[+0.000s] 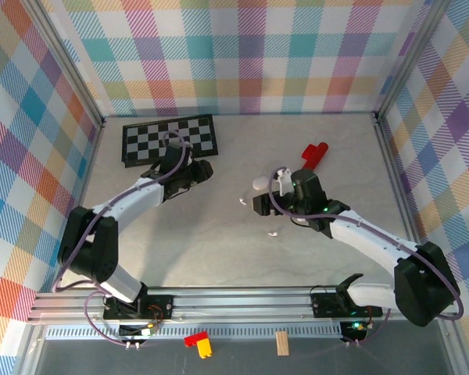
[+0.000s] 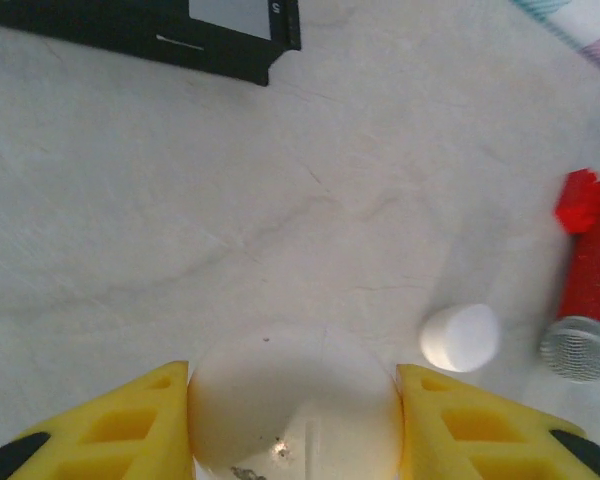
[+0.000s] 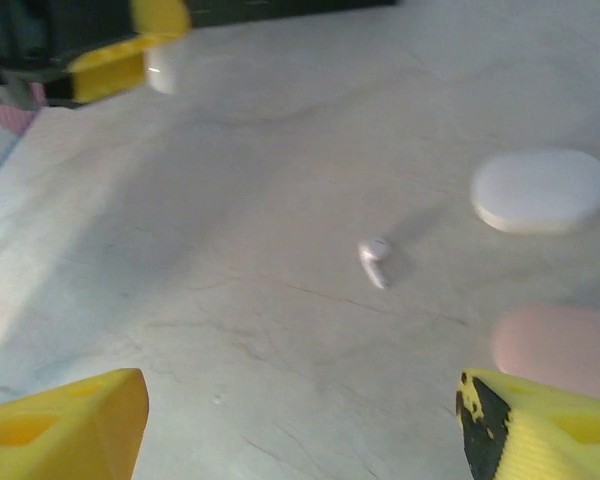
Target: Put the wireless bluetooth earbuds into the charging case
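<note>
My left gripper (image 2: 294, 415) is shut on a white pebble-shaped charging case (image 2: 295, 395), its yellow fingers (image 2: 130, 425) pressed against both sides; from above it sits near the chessboard (image 1: 200, 169). The right wrist view has that gripper and case at top left (image 3: 163, 62). My right gripper (image 3: 300, 425) is open above bare table, and from above it is mid-table (image 1: 258, 205). One white earbud (image 3: 373, 258) lies ahead of it, apart from the fingers, also visible from above (image 1: 241, 201). A second earbud (image 1: 272, 233) lies nearer the arm bases.
A second white case (image 3: 540, 190) (image 2: 460, 337) (image 1: 259, 183) and a pink case (image 3: 560, 345) lie right of the earbud. A red tool with a mesh head (image 2: 588, 290) (image 1: 314, 154) lies at the back right. A chessboard (image 1: 170, 138) lies at the back left.
</note>
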You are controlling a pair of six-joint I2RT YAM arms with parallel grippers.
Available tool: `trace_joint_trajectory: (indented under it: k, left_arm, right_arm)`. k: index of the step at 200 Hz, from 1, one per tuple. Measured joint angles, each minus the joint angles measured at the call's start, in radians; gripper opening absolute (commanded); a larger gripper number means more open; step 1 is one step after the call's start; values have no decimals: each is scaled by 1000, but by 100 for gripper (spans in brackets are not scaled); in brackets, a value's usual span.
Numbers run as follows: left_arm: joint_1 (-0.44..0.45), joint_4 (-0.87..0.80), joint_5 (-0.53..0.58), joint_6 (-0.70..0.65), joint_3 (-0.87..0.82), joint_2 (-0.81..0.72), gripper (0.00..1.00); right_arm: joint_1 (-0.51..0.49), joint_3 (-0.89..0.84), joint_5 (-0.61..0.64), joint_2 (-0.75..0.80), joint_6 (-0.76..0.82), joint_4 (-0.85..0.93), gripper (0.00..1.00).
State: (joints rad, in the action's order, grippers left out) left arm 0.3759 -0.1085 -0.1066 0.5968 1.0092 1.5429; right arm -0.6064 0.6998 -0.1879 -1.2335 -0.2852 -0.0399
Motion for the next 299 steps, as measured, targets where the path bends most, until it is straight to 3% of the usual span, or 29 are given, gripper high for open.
trace_joint_trajectory:
  k: [27, 66, 149, 194, 299]
  left_arm:
    - [0, 44, -36, 112, -97, -106, 41]
    - [0, 56, -59, 208, -161, -250, 41]
    - [0, 0, -39, 270, -190, -437, 42]
    - [0, -13, -42, 282, -207, -447, 42]
    - [0, -20, -60, 294, -215, -473, 42]
  right_arm:
    - [-85, -16, 4, -46, 55, -177, 86]
    - [-182, -14, -4, -232, 150, -432, 88]
    - [-242, 61, -27, -502, 218, -896, 87]
    - [-245, 146, -42, -531, 217, -975, 86]
    - [-245, 262, -37, -640, 146, -1006, 58]
